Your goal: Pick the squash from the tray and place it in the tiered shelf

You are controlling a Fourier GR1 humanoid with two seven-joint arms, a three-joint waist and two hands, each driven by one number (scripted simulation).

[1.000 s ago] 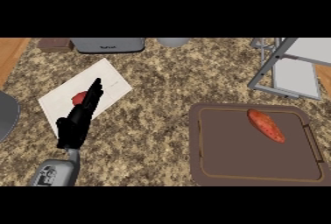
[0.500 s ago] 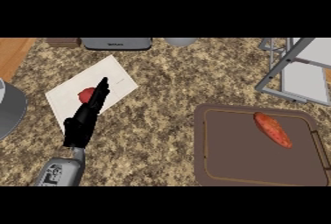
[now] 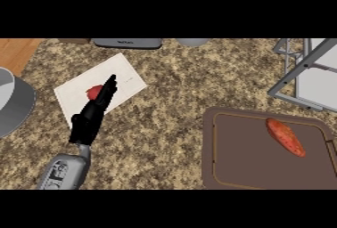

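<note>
While our left hand point(image 3: 94, 115) stretches up from the lower left with its black fingers straight and released, grasping nothing, we see its tips lying over a small round red object point(image 3: 94, 91) on a flat white board point(image 3: 125, 82). Our right hand is out of sight. Over on the right, the squash point(image 3: 285, 136), an elongated orange-red shape with a slightly mottled skin, lies diagonally in the upper right part of the dark brown tray point(image 3: 244, 156), a smooth rectangle with rounded corners and a raised rim. Beyond the tray's far edge stands the tiered shelf point(image 3: 308, 71), pale panels in a grey metal frame. Everything sits on a speckled, granite-like counter point(image 3: 178, 89).
</note>
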